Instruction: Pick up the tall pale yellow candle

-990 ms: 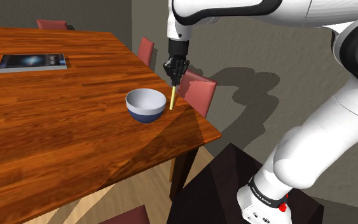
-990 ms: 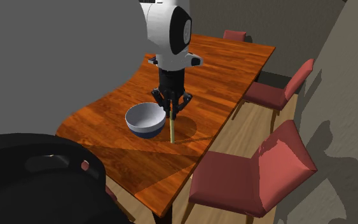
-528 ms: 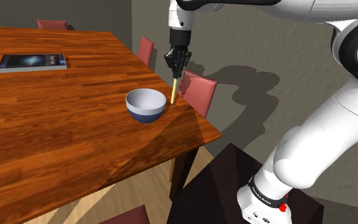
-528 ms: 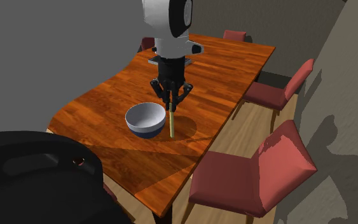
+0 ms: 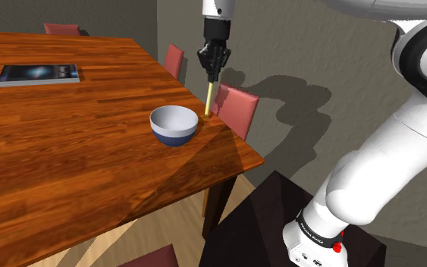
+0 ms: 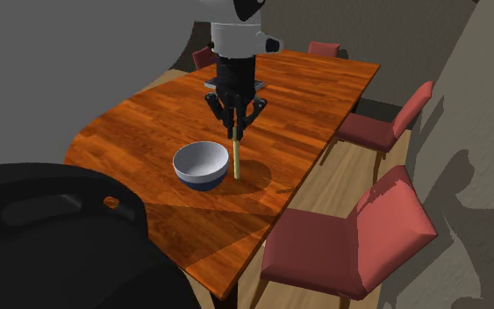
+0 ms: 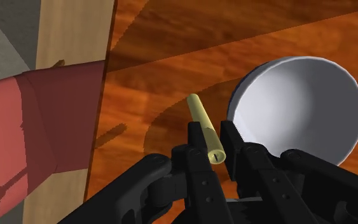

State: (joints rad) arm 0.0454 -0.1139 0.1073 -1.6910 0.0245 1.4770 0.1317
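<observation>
Pinched at its top in the tool (image 5: 211, 71), candle (image 5: 208, 98) upright just beside the bowl (image 5: 174, 125). Raised since a second ago, base seemingly clear of the table (image 5: 67, 159). Likely grasp secure, lift underway.

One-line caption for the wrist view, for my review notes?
Black tool shut on the top of a pale yellow candle, beside a bowl on the wooden table.

Wooden table (image 5: 67, 167): bowl (image 5: 174, 125) near corner, white inside, blue outside; book (image 5: 39, 73) lying well apart.
</observation>
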